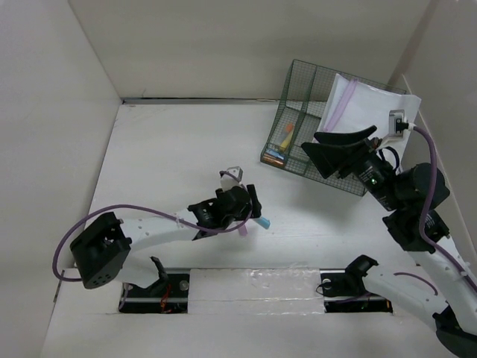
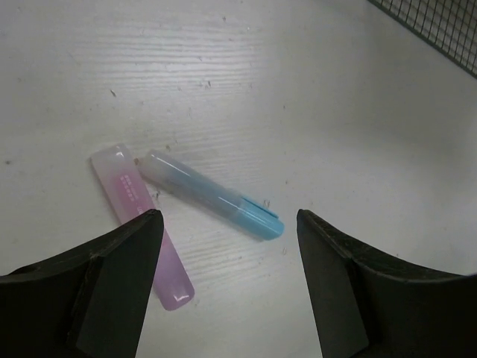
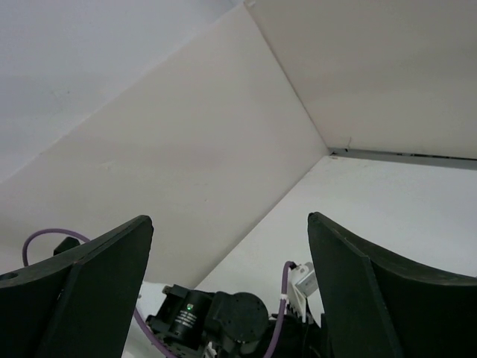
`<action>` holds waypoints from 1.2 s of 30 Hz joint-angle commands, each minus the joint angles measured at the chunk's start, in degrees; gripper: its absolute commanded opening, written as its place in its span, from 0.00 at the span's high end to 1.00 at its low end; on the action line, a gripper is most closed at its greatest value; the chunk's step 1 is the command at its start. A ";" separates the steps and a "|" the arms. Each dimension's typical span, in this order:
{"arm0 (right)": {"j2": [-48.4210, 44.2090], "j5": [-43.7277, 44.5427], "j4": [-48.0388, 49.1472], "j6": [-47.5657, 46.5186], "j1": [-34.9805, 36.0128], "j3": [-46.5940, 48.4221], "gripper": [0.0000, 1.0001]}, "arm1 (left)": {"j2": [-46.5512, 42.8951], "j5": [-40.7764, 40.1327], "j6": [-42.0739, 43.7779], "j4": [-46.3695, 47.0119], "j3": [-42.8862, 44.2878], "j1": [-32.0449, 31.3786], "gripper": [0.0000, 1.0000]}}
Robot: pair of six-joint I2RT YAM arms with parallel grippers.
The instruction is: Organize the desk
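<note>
Near the arm bases, toward the middle of the white surface point(image 1: 164, 149), the left end effector point(image 2: 229, 218) hangs low. Its fingers are spread wide and hold nothing. Right beneath it lie two loose pens, a pink pen point(image 2: 141, 224) partly hidden behind one finger and a blue-capped pen point(image 2: 212, 195). They meet at one end and splay apart at the other.

The step in hand looks like picking one pen off the surface, and the blue-capped one sits more squarely in the gap. It lies slantwise to the closing line, so the next move likely calls for a wrist turn, then a descent that catches one barrel, not both.

Just beyond is the left end effector's own pale wrist camera. At the far right, the right end effector point(image 1: 337, 149) hovers spread and empty by the near edge of the green mesh organizer point(image 1: 298, 82). A clear zip bag point(image 1: 365, 104) lies over the organizer's right part, and the organizer is the probable destination.
</note>
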 commanded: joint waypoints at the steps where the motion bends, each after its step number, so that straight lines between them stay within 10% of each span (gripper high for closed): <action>1: -0.03 -1.37 3.65 -0.02 -0.35 1.12 0.10 | 2.42 -3.87 -2.89 -3.76 2.68 -1.96 0.32; 12: -0.29 -1.81 2.95 -1.43 -0.35 1.56 0.08 | 11.84 -4.05 -3.43 -3.06 5.23 -0.82 0.33; 24: 1.46 2.76 3.03 -5.65 -0.35 -3.45 0.11 | -3.46 -6.51 -8.07 -11.39 -0.75 -0.20 0.46; 27: 1.73 2.94 3.21 -5.91 -0.35 -4.94 0.23 | -0.83 -5.11 -9.66 -12.99 -1.10 -1.69 0.47; 31: 1.38 3.38 3.56 -6.35 -0.35 -7.58 0.80 | 2.08 -3.08 -10.89 -13.17 -1.62 -2.22 0.50; 36: 0.76 3.82 3.03 -8.02 -0.35 -9.95 0.85 | 3.49 -3.08 -10.02 -11.15 -1.80 -2.22 0.52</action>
